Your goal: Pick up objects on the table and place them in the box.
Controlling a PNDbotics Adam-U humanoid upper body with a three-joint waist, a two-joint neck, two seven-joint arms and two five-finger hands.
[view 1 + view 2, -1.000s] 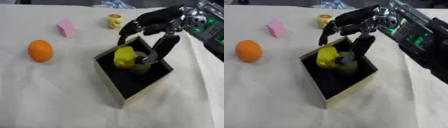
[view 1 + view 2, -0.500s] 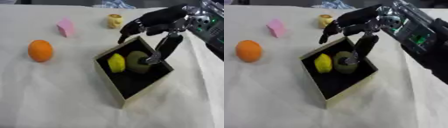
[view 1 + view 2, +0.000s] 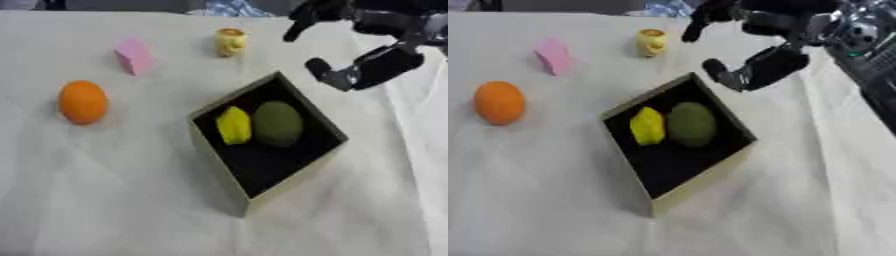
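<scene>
White cloth covers the table (image 3: 105,200) on which we work. Our black square box with pale outer walls (image 3: 223,170) sits turned cornerwise near the centre, and two items already lie side by side in its far corner: a yellow lemon-shaped object (image 3: 234,125) and a dull green oval object (image 3: 278,123), touching or nearly so. Our right hand (image 3: 363,67) hangs above the cloth just beyond the box's far corner, fingers spread and relaxed, holding nothing; we judge it free to reach for another item. Three items lie outside the box: an orange round fruit (image 3: 82,102) well to the left, a pink block (image 3: 133,56) farther back, and a small yellow cup-like object (image 3: 229,42) nearest the hand. We judge the cup-like object the shortest reach. The box's near half is bare, leaving room for them. Our left hand shows in neither view.
</scene>
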